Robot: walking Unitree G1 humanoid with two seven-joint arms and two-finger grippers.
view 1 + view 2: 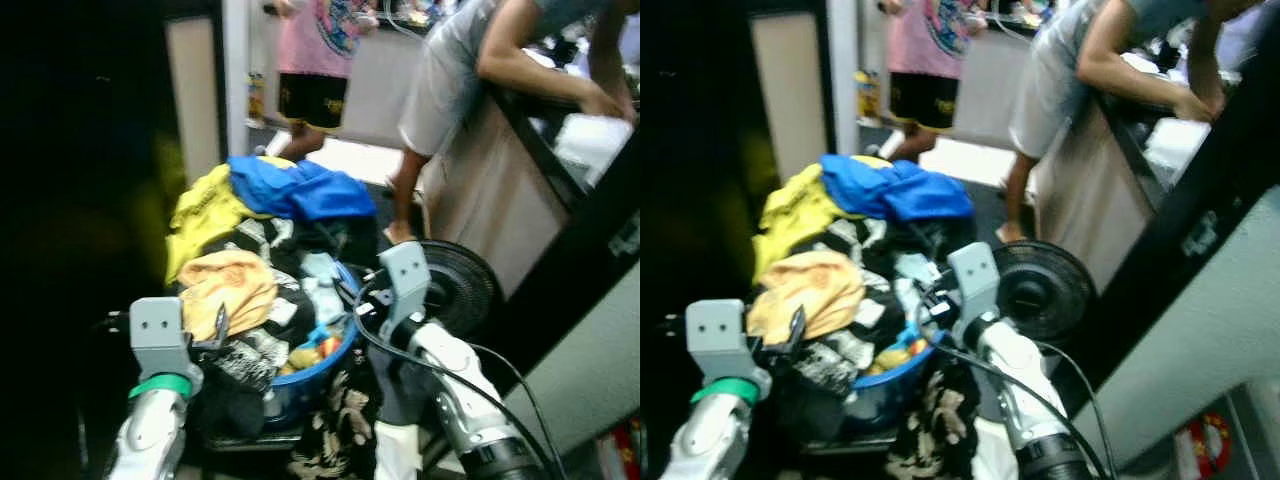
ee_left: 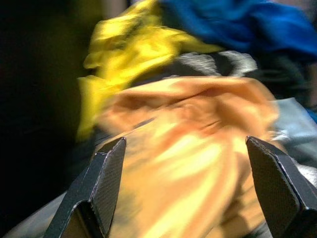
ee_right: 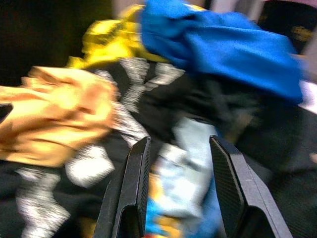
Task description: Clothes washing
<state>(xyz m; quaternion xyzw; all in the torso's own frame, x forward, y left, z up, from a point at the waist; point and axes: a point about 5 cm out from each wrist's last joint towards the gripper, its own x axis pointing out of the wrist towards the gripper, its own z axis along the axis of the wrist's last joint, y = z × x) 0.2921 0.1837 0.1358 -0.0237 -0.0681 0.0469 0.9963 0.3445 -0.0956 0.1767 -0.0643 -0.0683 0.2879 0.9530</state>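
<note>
left gripper (image 2: 183, 183): nearest the head camera on the robot's left, fingers spread wide, poised just over the orange garment (image 1: 228, 288); likely lined up to take it first, since it lies on top and loose.
right gripper (image 3: 178, 188): on the robot's right, fingers apart with a narrower gap, aimed at the pale blue cloth (image 3: 185, 168) among black patterned fabric (image 3: 148, 99); nothing is held between them.
laundry basket (image 1: 335, 360): blue rim, heaped past its edge with the clothes to be washed; garments spill over the rim, so a lift could drag neighbours along.
floor fan (image 1: 460, 285): just beside the basket on the robot's right, close to that arm; little room to swing outward there.
yellow garment (image 1: 200, 215) and blue garment (image 1: 300, 188): far side of the heap, the blue lying partly over the yellow.
left side: dark, hard to read; free space cannot be judged.
people (image 1: 450, 90): two stand beyond the pile, one leaning over a counter (image 1: 520, 110); the way forward looks narrow.
</note>
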